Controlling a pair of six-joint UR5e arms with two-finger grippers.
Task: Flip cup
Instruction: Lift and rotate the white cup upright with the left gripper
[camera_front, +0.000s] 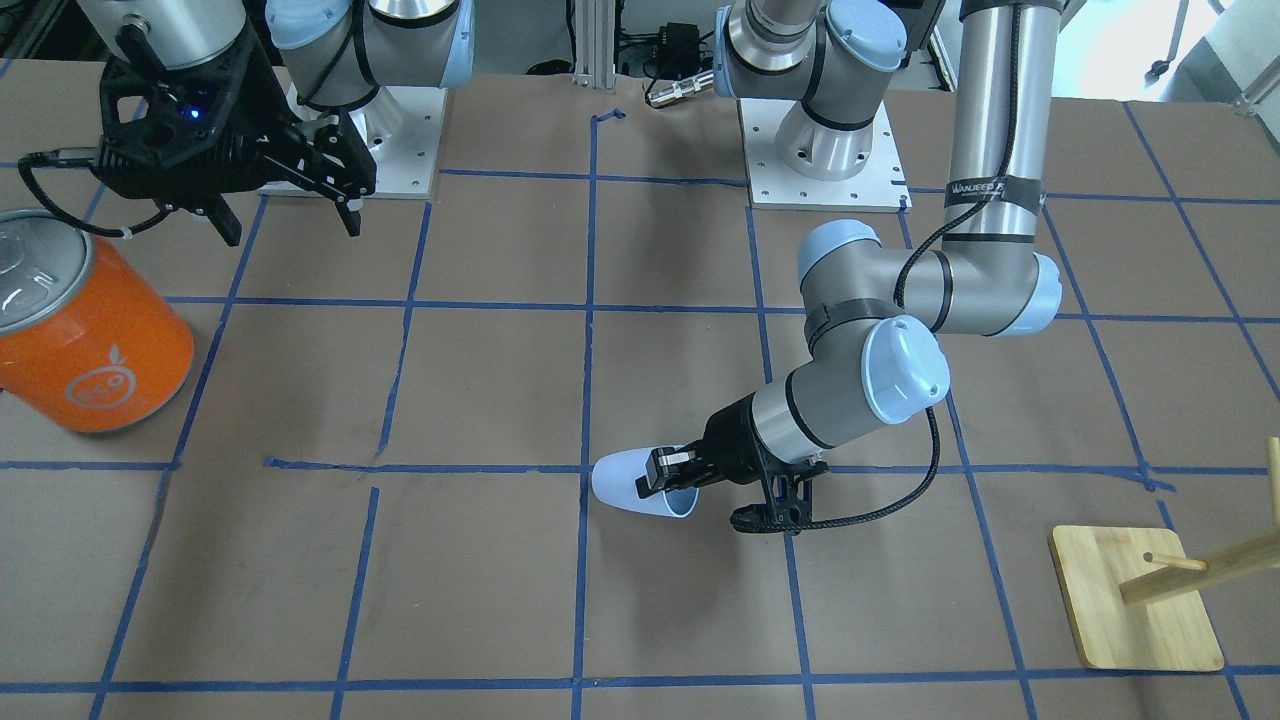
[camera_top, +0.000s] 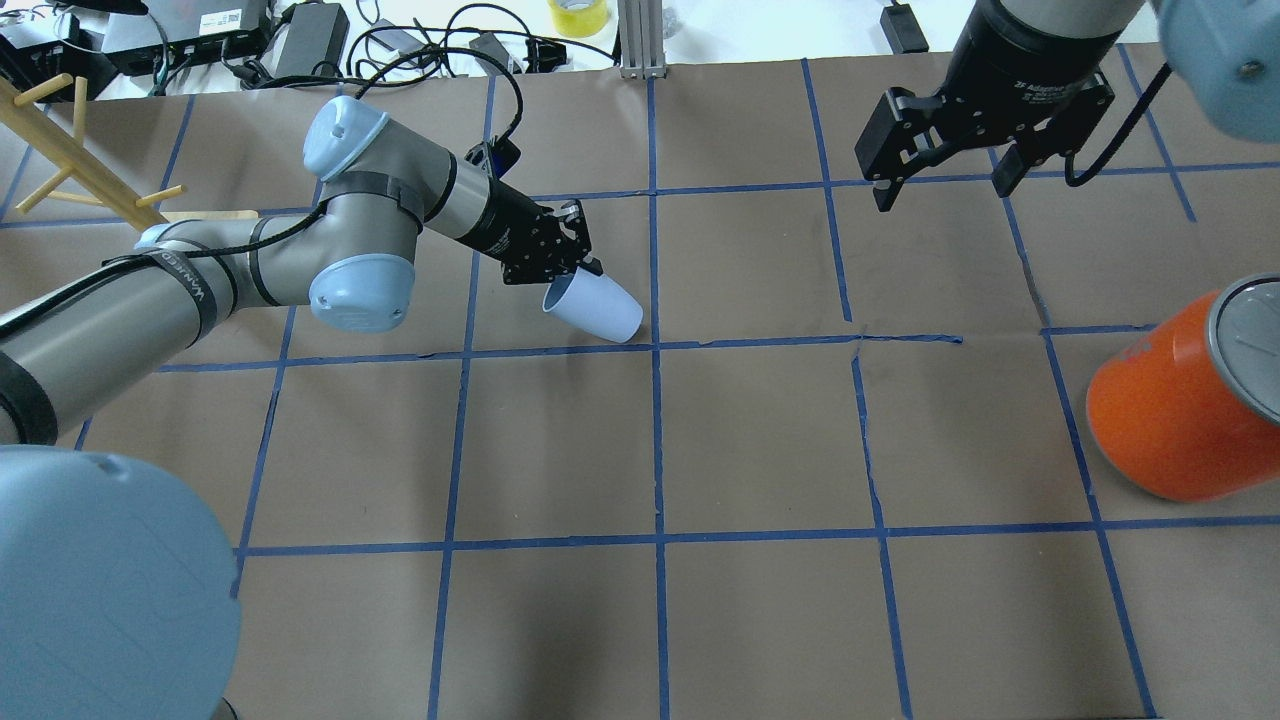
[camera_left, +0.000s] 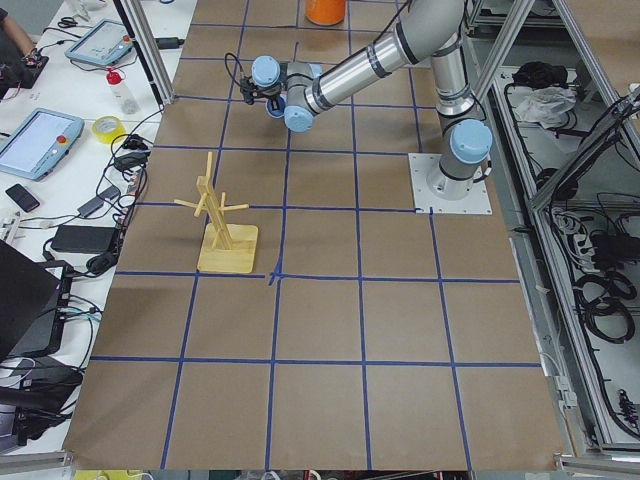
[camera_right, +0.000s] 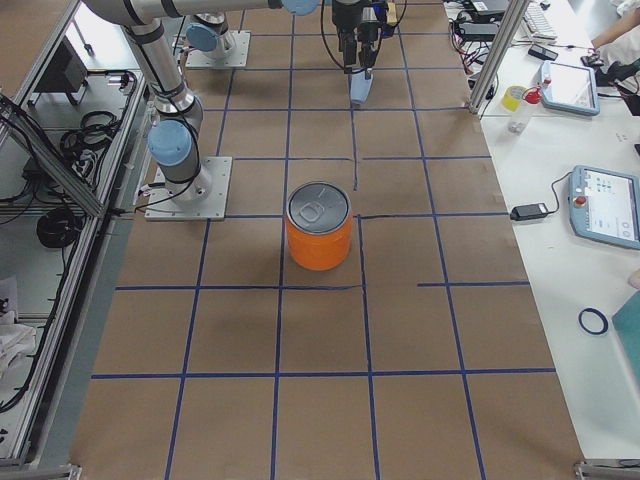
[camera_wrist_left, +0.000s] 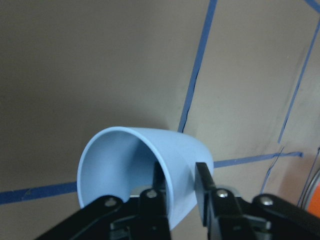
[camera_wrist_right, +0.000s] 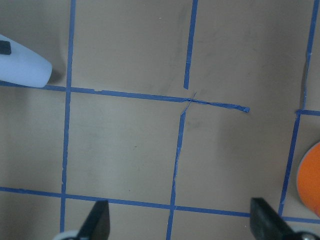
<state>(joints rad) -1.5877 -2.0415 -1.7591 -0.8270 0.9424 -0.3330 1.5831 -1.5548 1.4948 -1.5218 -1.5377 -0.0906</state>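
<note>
The pale lavender-blue cup (camera_front: 625, 482) lies tipped on its side near the table's middle line, its open mouth toward my left arm. It also shows in the overhead view (camera_top: 600, 308) and the left wrist view (camera_wrist_left: 175, 150). My left gripper (camera_front: 655, 488) (camera_top: 575, 280) (camera_wrist_left: 181, 182) is shut on the cup's rim, with one finger inside the mouth and one outside. I cannot tell whether the cup's side rests on the paper. My right gripper (camera_front: 292, 230) (camera_top: 942, 195) is open and empty, high above the table near its own base.
A big orange can with a silver lid (camera_front: 85, 330) (camera_top: 1170, 410) stands on my right side. A wooden peg rack on a square base (camera_front: 1135, 610) (camera_left: 222, 220) stands on my left side. Brown paper with blue tape grid lines covers the table (camera_top: 760, 440).
</note>
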